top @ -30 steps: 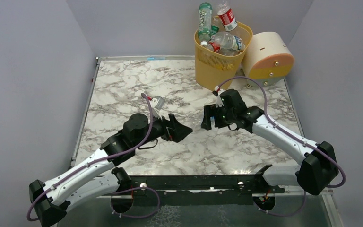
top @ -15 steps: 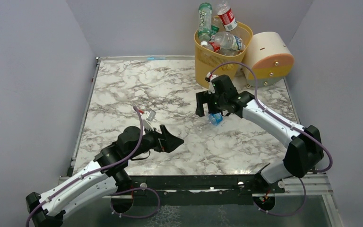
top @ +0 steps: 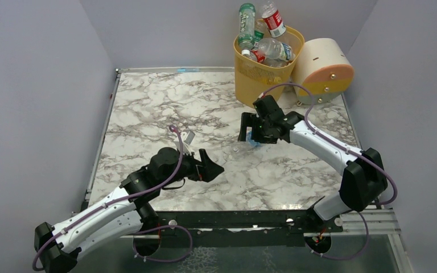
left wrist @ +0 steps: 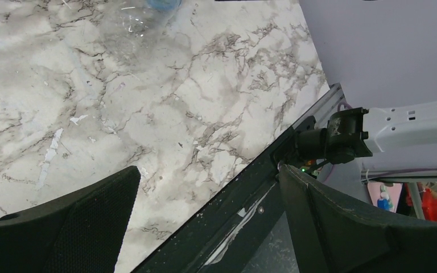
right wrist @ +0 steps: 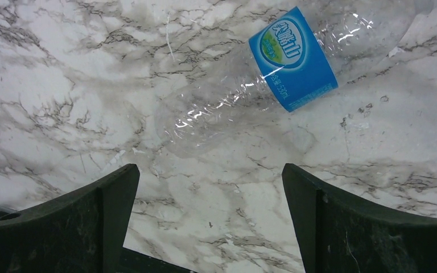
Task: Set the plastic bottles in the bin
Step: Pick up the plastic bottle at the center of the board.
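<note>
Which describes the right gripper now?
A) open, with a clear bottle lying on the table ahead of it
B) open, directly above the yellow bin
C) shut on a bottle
A: the right gripper stands open, and the blue-labelled bottle lies on its side on the table beyond it, untouched.

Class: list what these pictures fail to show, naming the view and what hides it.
1. Blue-labelled bottle, far end: right wrist view, cut off by the top edge; top view, mostly under the right gripper.
2. Bin, lower contents: top view, hidden by the upper bottles.
</note>
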